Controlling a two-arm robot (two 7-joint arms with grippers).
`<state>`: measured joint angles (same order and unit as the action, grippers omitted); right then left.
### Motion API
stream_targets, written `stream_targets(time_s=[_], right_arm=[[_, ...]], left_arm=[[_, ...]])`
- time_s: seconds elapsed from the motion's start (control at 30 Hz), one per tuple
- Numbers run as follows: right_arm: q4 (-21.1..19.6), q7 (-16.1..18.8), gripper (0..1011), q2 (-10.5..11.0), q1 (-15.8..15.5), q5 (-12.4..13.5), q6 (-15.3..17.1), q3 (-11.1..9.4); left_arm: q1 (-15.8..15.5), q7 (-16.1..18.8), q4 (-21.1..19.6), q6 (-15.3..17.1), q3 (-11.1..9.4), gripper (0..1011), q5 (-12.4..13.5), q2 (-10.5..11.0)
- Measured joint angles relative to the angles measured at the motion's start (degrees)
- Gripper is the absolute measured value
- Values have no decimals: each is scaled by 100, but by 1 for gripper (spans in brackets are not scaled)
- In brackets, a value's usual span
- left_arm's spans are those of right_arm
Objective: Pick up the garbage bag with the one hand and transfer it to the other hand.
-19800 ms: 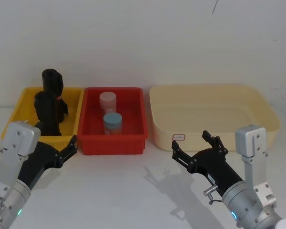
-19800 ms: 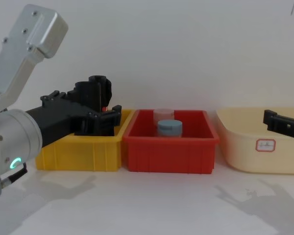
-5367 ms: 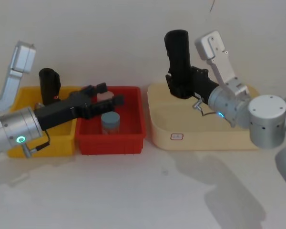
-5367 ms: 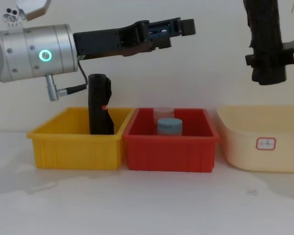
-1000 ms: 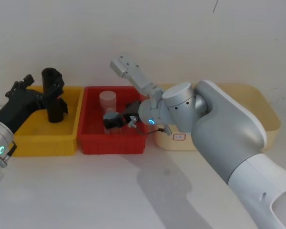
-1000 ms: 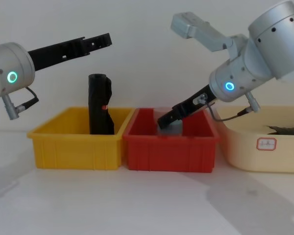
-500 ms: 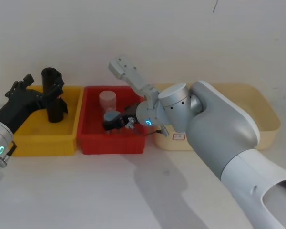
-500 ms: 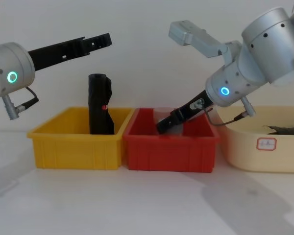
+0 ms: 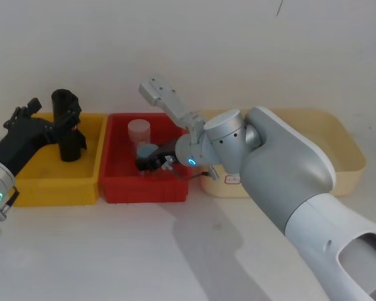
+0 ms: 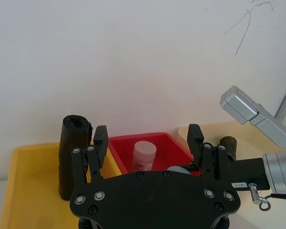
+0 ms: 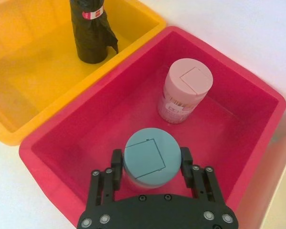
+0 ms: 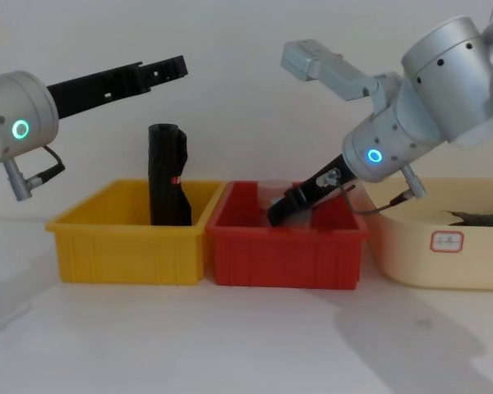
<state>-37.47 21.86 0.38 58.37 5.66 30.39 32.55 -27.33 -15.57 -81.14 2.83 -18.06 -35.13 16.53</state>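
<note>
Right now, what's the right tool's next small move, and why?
Probably close the right tool: its open fingers straddle the blue-lidded jar in the red bin, seemingly with slight gaps. The left tool hovers open above the yellow bin.

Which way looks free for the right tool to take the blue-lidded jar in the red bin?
Probably from above: the right tool already straddles the blue-lidded jar with open fingers, and the pink jar stands clear behind it in the red bin.

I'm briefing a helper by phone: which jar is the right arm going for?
Find the red bin, the middle of three. Two jars stand inside; it's the blue-lidded jar, between the right tool fingers, nearer the front than the pink-lidded jar.
</note>
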Motion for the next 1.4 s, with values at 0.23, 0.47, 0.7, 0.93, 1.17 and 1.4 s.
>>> stream_targets(time_s=[0.23,0.47,0.7,0.93,1.17,1.4], right_arm=[[42,6,684,-14,15,-3,-7,-5],[62,10,684,-21,20,-8,-11,-11],[-104,-8,684,11,-20,21,33,-113],[-470,-78,684,93,-86,156,162,-352],[-975,-220,684,213,-109,380,345,-796],[-1312,-416,684,319,-29,582,472,-1272]], left_arm=[[0,0,0,0,0,1001,0,0],[0,0,0,0,0,1001,0,0],[0,0,0,0,0,1001,0,0],[0,0,0,0,0,1001,0,0],[0,0,0,-1,0,1001,0,0],[0,0,0,0,0,1001,0,0]])
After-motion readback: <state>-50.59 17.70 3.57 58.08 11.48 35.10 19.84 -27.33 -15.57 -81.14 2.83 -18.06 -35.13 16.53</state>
